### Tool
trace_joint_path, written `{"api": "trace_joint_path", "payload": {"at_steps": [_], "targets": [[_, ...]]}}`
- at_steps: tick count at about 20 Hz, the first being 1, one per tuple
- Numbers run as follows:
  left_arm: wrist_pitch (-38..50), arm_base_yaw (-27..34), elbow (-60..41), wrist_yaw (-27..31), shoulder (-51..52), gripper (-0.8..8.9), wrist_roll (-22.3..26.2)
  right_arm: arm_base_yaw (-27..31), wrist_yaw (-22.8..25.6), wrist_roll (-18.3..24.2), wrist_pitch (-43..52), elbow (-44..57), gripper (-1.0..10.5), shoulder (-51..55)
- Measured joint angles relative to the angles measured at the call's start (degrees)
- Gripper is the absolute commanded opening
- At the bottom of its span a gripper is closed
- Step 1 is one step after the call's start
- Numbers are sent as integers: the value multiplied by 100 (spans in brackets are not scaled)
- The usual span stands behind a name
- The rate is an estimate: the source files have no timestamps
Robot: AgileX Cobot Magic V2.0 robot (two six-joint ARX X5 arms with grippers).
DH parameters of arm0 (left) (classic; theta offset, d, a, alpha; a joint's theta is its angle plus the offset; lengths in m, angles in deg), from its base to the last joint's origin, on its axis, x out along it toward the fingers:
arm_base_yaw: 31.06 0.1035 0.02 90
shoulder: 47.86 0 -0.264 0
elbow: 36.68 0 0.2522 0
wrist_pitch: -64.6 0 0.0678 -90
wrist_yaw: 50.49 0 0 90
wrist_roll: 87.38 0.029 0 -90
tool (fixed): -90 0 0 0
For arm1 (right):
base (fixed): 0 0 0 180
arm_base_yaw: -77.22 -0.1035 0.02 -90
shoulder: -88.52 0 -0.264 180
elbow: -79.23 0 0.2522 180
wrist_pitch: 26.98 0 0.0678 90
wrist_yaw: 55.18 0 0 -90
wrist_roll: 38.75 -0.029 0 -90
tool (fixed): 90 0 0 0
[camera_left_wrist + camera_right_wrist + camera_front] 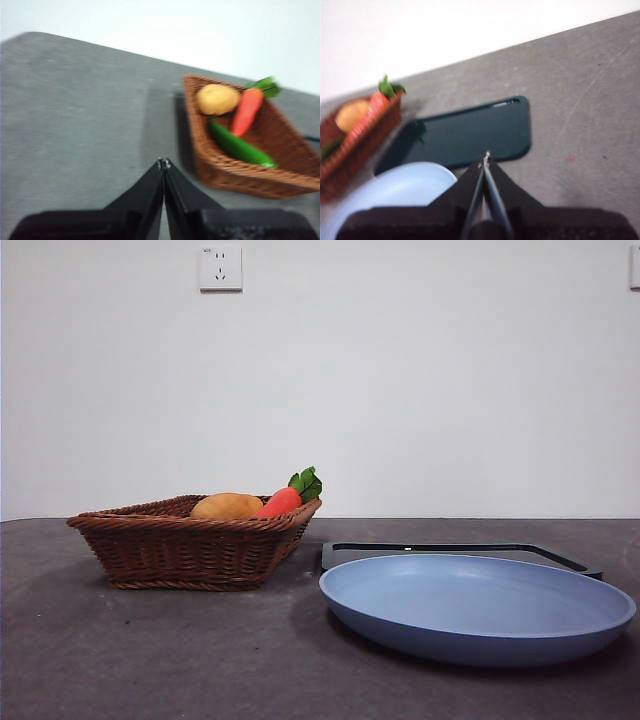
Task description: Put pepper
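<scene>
The pepper (239, 146), long, glossy and dark green, lies inside the brown wicker basket (225, 165) beside an orange-red carrot (246, 111) and a tan potato (217, 98). From the front, the basket (190, 550) hides the pepper; only the potato (226, 506) and carrot (285, 499) rise above its rim. My left gripper (163, 163) is shut and empty, hanging above bare table a short way from the basket. Also shut and empty, my right gripper (486, 158) hovers short of a dark tray (465, 132).
A light blue plate (480, 605) sits near the front right, with the flat dark tray (450, 552) behind it. The basket's corner (355, 135) and the plate (395, 192) also show in the right wrist view. A white wall with a socket (220, 267) backs the table.
</scene>
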Motion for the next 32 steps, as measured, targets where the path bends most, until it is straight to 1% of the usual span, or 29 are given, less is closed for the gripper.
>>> {"api": "trace_joint_path", "payload": {"at_steps": [3, 6, 10, 12, 14, 16, 19, 24, 26, 29, 32], "targets": [[-52, 0, 52, -225, -2, 7, -328, 0, 0, -522, 164, -55, 5, -2], [-308, 0, 393, -262, -20, 7, -487, 0, 0, -774, 164, -339, 5, -94], [-671, 0, 1102, -308, -245, 7, -553, 0, 0, -874, 195, -916, 5, -382], [-850, 0, 1445, -466, -533, 7, -549, 0, -22, -876, 52, -1270, 5, -640], [-981, 0, 1753, -656, -863, 7, -522, 0, -166, -802, -219, -1639, 5, -942], [-1126, 0, 2079, -870, -1211, 7, -439, 0, -363, -649, -581, -2039, 5, -1270], [-1482, 0, 2647, -1279, -1816, 7, -190, -4, -686, -304, -1285, -2712, 5, -1816], [-2210, 0, 3519, -2063, -2776, 6, 404, -4, -1342, 391, -2570, -3836, 5, -2717], [-2503, 0, 3781, -2361, -3056, 6, 619, -7, -1464, 691, -3132, -4245, 5, -3023], [-2940, 0, 4111, -2688, -3373, 6, 894, -55, -1493, 1182, -3989, -4813, 5, -3432], [-3364, 0, 4347, -2800, -3532, 6, 1147, -155, -1495, 1707, -4826, -5250, 6, -3775]]}}
